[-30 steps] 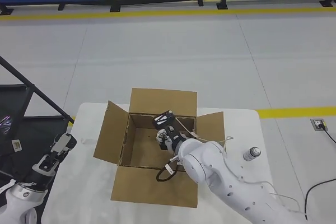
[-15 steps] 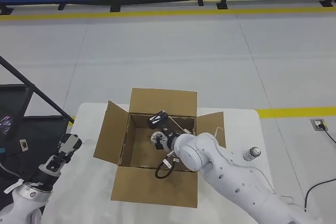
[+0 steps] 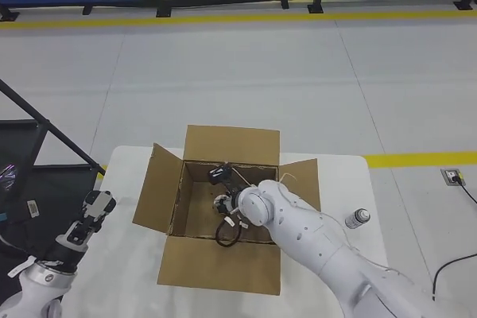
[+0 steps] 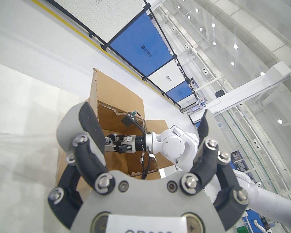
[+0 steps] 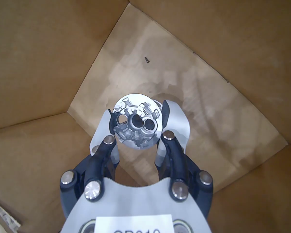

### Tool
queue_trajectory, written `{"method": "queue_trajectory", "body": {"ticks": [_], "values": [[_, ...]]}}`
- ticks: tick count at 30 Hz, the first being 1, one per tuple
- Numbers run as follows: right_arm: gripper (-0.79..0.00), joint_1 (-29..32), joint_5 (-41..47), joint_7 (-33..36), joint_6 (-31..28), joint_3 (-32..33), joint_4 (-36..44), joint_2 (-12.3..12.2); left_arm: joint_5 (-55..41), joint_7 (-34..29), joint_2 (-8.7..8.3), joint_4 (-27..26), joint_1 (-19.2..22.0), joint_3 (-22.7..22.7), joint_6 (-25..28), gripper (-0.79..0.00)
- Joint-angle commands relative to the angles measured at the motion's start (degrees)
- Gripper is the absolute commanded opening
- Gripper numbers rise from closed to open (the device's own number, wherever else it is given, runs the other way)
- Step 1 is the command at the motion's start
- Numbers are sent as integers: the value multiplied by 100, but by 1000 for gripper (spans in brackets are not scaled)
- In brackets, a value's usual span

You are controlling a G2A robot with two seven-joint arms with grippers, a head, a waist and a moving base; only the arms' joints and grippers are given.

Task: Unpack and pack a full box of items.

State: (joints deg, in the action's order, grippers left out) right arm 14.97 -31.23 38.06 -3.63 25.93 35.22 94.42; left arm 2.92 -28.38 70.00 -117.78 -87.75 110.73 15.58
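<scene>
Nearby, the left gripper (image 4: 146,111) hangs over the left edge of the table (image 3: 342,175), its 2 fingers spread wide with nothing between them, pointed toward the cardboard box (image 3: 219,270). Farther in, the right gripper (image 5: 137,111) is down inside that box, its fingers clamped on the rim of a round metal disc (image 5: 135,124) with cut-outs and 3 holes. Over the last 1 s we have seen this arm push deeper into the box and slide toward the robot's left, away from the right-hand wall, while the left arm barely shifted. We judge that the disc is being packed and is close to being set down. Beyond the disc, the box floor carries 1 tiny dark speck (image 5: 146,60), perhaps a screw, too small to tell. Past the box, a small can (image 3: 358,217) stands on the table's right side, well apart. The disc does not touch the floor yet, and from above the arm covers the box's right half.
</scene>
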Motion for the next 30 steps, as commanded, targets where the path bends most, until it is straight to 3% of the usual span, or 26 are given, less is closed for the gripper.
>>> {"method": "queue_trajectory", "body": {"ticks": [1,2,3,11,16,20,22,24,28,30], "values": [[-209,-51,-19,-47,-73,-27,-230,96,41,8,-9,-16,11,-27,-17,0],[-37,-70,-35,-76,-114,-37,-301,136,60,8,-14,-22,18,-37,-24,0],[0,-81,-36,-104,-163,-40,-367,171,75,11,-18,-30,28,-45,-25,0],[0,-148,-204,-551,-244,68,-510,271,80,43,-60,-42,143,21,-46,0],[0,-60,-705,-995,237,223,155,109,-7,62,-87,87,234,89,-105,0],[0,276,-1388,-971,915,480,1408,-218,-35,44,-104,151,276,80,-122,0],[0,676,-1946,-758,1344,749,2504,-500,-41,-2,-113,138,276,41,-129,0],[0,1361,-2749,-176,1658,1208,4085,-890,-41,-2,-113,138,276,41,-129,0],[0,2771,-4171,845,1763,2175,6561,-1438,-41,-2,-113,138,276,41,-129,0],[0,3387,-4779,1045,1851,2593,7369,-1593,-41,-2,-113,138,276,41,-129,0]]}}
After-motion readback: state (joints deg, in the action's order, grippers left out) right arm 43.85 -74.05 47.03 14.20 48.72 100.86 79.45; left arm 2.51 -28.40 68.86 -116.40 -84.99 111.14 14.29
